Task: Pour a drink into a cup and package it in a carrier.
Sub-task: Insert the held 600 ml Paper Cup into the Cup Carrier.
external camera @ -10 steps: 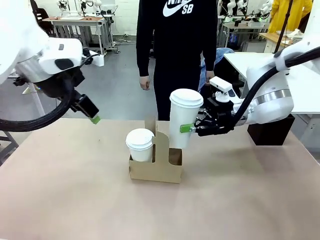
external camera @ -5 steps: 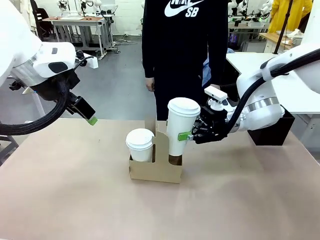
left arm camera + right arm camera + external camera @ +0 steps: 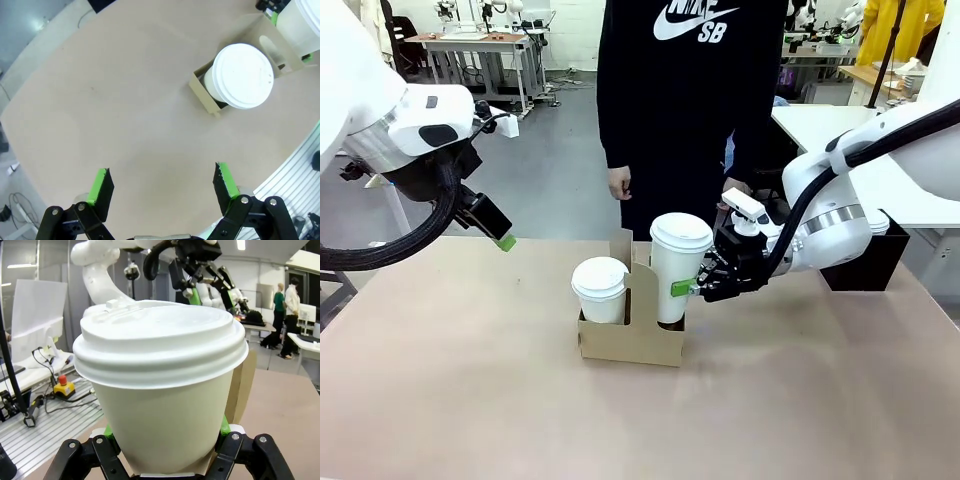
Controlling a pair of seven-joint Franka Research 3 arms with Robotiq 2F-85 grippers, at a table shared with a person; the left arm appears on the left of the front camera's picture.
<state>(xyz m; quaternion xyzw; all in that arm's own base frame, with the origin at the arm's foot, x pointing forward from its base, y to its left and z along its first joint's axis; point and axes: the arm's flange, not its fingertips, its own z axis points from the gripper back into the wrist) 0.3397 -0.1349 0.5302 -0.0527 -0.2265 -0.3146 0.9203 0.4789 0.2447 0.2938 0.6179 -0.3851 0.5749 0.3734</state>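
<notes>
The brown cardboard carrier [image 3: 632, 342] stands mid-table with its flat handle upright. A shorter lidded white cup [image 3: 600, 288] sits in its left slot. My right gripper [image 3: 692, 288] is shut on the tall lidded white cup [image 3: 678, 262], whose base is at the mouth of the right slot. In the right wrist view this cup [image 3: 160, 390] stands between the green pads [image 3: 224, 427], with the carrier handle [image 3: 243, 382] behind it. My left gripper [image 3: 500, 234] hangs open above the table's far left. Off to the side of its spread fingers [image 3: 101, 186] lie the seated cup [image 3: 243, 75] and carrier [image 3: 201, 89]. The drink is out of view.
A person in a black top [image 3: 690, 100] stands at the far edge, one hand [image 3: 617, 183] hanging behind the carrier. A black box [image 3: 865, 262] sits at the table's right rear, behind my right arm. Bare tabletop [image 3: 470, 380] spreads in front and to the left.
My right gripper has come down and slightly left, lowering the tall cup from above the carrier to the mouth of its right slot. The left arm has hardly moved.
</notes>
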